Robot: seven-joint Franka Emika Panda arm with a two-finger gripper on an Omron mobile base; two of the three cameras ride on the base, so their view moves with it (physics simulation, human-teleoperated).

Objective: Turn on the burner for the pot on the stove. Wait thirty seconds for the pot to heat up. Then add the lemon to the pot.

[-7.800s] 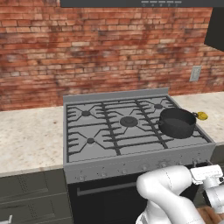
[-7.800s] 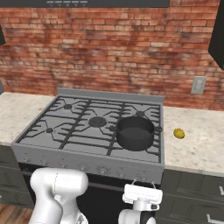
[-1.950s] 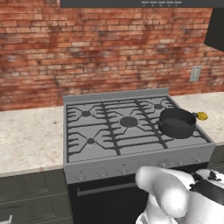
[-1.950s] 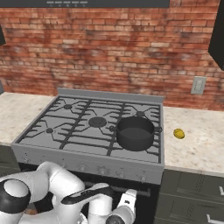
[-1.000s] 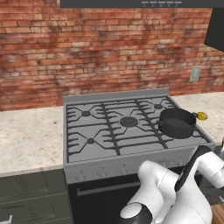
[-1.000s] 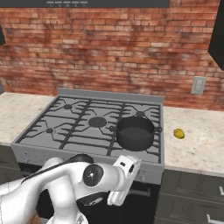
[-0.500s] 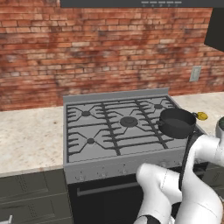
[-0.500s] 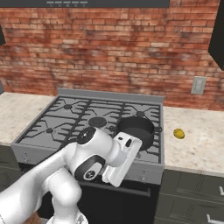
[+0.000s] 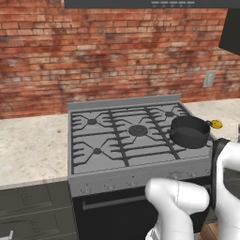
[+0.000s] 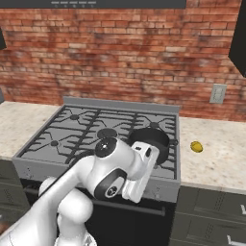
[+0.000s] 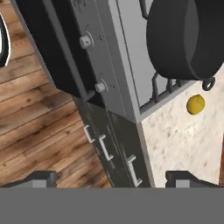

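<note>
The dark pot [image 9: 190,132] sits on the front right burner of the grey stove [image 9: 122,140]. My arm partly covers the pot [image 10: 154,138] in the right base view. The yellow lemon [image 9: 216,124] lies on the counter just right of the stove, also seen as the lemon [image 10: 196,146]. In the hand view my gripper [image 11: 111,181] is open, its fingertips [image 11: 41,178] wide apart with nothing between them. It hovers off the stove's front right corner, looking at two knobs [image 11: 101,86], the pot [image 11: 183,39] and the lemon [image 11: 195,104].
Speckled counters [image 9: 33,150] flank the stove, with dark drawers [image 11: 107,148] under the right one. A black oven door [image 10: 120,221] fills the stove's front. A wall outlet [image 10: 218,93] sits on the brick wall. Wooden floor [image 11: 39,122] lies below.
My arm has swung up from low in front of the oven to the stove's front right corner. The pot and lemon have not moved.
</note>
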